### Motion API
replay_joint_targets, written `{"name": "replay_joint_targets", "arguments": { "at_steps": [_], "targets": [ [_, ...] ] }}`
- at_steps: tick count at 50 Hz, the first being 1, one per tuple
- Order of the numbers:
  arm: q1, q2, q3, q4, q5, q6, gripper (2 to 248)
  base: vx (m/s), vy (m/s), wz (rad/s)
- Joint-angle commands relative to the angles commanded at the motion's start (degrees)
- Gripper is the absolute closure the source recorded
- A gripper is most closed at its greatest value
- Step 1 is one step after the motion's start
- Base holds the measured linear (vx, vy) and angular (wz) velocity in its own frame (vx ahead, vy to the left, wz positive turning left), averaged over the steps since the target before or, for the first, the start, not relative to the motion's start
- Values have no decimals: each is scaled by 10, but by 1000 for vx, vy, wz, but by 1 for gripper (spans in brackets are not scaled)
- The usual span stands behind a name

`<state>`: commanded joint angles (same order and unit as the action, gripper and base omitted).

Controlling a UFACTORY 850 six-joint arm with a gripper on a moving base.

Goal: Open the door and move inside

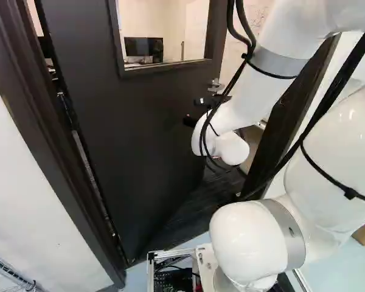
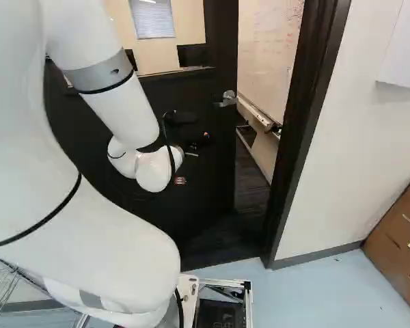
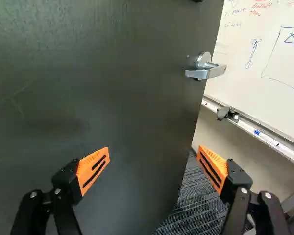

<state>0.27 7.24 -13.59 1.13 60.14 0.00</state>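
The dark door [image 1: 140, 115] stands ajar, opened away from me into the room, with a gap between its free edge and the frame. Its silver lever handle [image 2: 227, 99] is near that edge. At the wrist, the black gripper [image 2: 191, 140] is in front of the door, below the handle. In the wrist view the gripper [image 3: 153, 159] is open, its orange pads [image 3: 93, 170] wide apart with nothing gripped; the door [image 3: 103, 88] lies ahead, and the handle [image 3: 206, 68] is beyond the fingers, clear of both.
The dark door frame [image 2: 301, 130] rises beside the gap. Past it are a whiteboard [image 3: 264, 54] with a marker tray [image 3: 255, 132] and dark carpet [image 3: 196, 200]. A cardboard box [image 2: 400, 236] leans at the right wall. A wire rack [image 1: 11, 267] stands at the left.
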Motion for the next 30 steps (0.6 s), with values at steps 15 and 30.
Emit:
{"name": "replay_joint_targets", "arguments": {
  "at_steps": [15,30],
  "targets": [
    [0,-6,-5,18,0,0,3,0,0,0],
    [6,-15,-14,46,0,0,3,0,0,0]
  ]
}}
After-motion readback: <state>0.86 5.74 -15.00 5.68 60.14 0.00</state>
